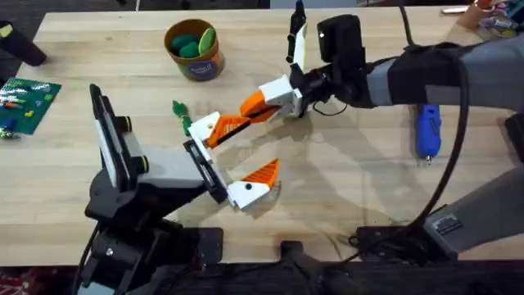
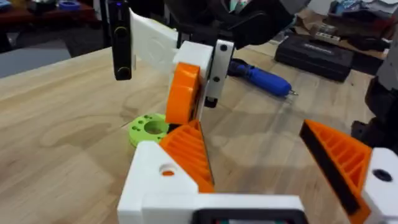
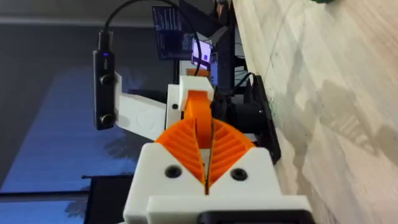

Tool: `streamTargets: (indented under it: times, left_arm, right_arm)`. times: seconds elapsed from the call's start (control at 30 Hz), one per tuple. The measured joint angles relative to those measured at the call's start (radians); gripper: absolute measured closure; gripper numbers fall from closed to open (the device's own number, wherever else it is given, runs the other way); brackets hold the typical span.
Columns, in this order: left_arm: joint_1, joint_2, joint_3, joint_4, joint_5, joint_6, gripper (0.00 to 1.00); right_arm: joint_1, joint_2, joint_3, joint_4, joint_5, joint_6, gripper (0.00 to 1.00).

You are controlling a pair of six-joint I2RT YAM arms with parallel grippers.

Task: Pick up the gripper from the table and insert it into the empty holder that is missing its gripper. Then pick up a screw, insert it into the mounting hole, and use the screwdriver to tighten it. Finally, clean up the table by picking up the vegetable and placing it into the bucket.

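Observation:
My left gripper [image 1: 260, 146] [image 2: 249, 134] stands wide open above the table [image 1: 344, 188]. The orange ribbed gripper [image 1: 232, 125] [image 2: 189, 152] sits in the white holder [image 1: 205, 124] [image 2: 149, 186]. Orange shows through the mounting hole [image 2: 166, 169]. My right gripper [image 1: 260, 104] [image 3: 206, 134] is closed, pads slightly apart, and its tips hold the end of that orange gripper. The blue screwdriver [image 1: 427, 131] [image 2: 261, 78] lies on the table to the right. The yellow bucket [image 1: 196, 65] at the back holds a green vegetable [image 1: 190, 43]. The screw is out of view.
A small green round piece with holes [image 1: 178, 109] [image 2: 149, 127] lies by the holder. A green circuit board [image 1: 26, 102] sits at the left edge. A black case [image 2: 317, 53] lies beyond the screwdriver. Cables run along the front right [image 1: 385, 238].

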Motion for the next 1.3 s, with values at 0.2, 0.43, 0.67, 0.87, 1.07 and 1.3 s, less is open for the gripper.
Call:
streamTargets:
  times: [0.2, 0.43, 0.67, 0.87, 1.07, 1.3]
  left_arm:
    - [0.001, 0.000, 0.000, 0.001, -0.001, 0.001, 0.014]
    - [-0.005, 0.000, 0.000, 0.001, 0.031, 0.006, 0.015]
    - [-0.005, 0.000, 0.000, 0.001, 0.031, 0.008, 0.015]
    - [-0.005, 0.000, 0.000, 0.001, 0.031, 0.008, 0.015]
    - [-0.005, 0.000, 0.000, 0.001, 0.031, 0.008, 0.015]
    - [-0.005, 0.000, 0.000, 0.001, 0.031, 0.008, 0.014]
  right_arm:
    - [0.005, 0.000, 0.001, -0.004, 0.006, 0.022, 0.808]
    - [0.027, 0.000, 0.001, -0.008, 0.018, 0.029, 0.393]
    - [0.004, 0.000, 0.001, -0.008, -0.002, 0.029, 0.262]
    - [0.004, 0.000, -0.001, -0.008, -0.029, 0.023, 0.241]
    - [0.004, 0.000, -0.018, -0.008, -0.074, 0.006, 0.289]
    - [0.005, 0.000, -0.048, -0.008, -0.097, -0.012, 0.304]
